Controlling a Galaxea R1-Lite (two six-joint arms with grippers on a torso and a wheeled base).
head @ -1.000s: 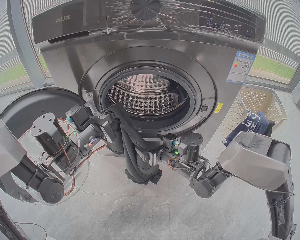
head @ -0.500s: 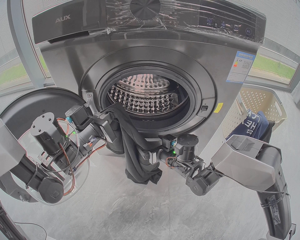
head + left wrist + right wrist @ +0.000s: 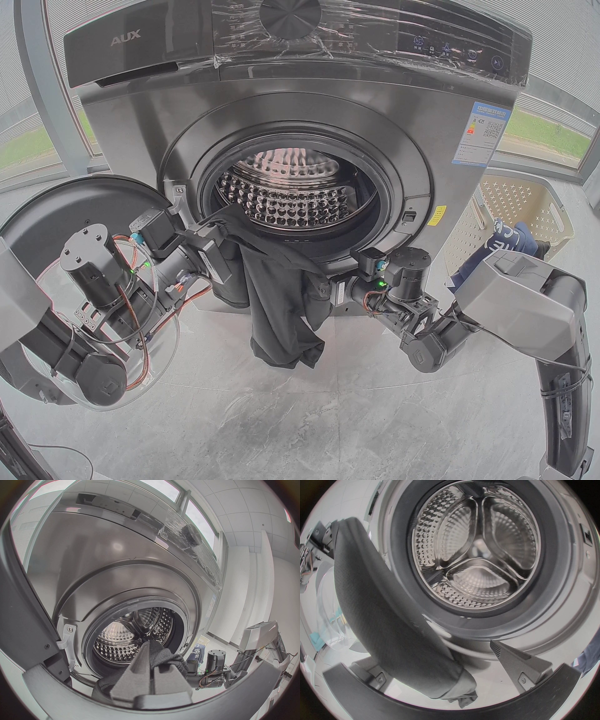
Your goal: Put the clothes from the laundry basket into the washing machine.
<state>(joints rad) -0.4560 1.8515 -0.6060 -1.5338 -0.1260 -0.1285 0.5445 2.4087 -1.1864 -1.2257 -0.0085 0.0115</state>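
The black garment (image 3: 275, 306) hangs in front of the washer (image 3: 312, 106), its lower end loose toward the floor (image 3: 281, 412) and its upper edge stretched between the two arms. None of it is inside the drum (image 3: 287, 187). The left wrist view shows the left gripper (image 3: 152, 655) clamped on a bunched end of the cloth, just before the lower left rim of the opening. In the head view this grip is half hidden by fabric. The right wrist view shows the right gripper (image 3: 453, 645) with its jaws spread: the cloth lies draped over one finger, while the other finger (image 3: 518, 664) stands bare below the opening. In the head view the cloth covers only part of that gripper. The door (image 3: 75, 206) is swung open at the robot's left. Farther back on the right, beside the washer, the head view shows the basket (image 3: 544, 206) with a blue garment (image 3: 509, 240) hanging over its near edge.
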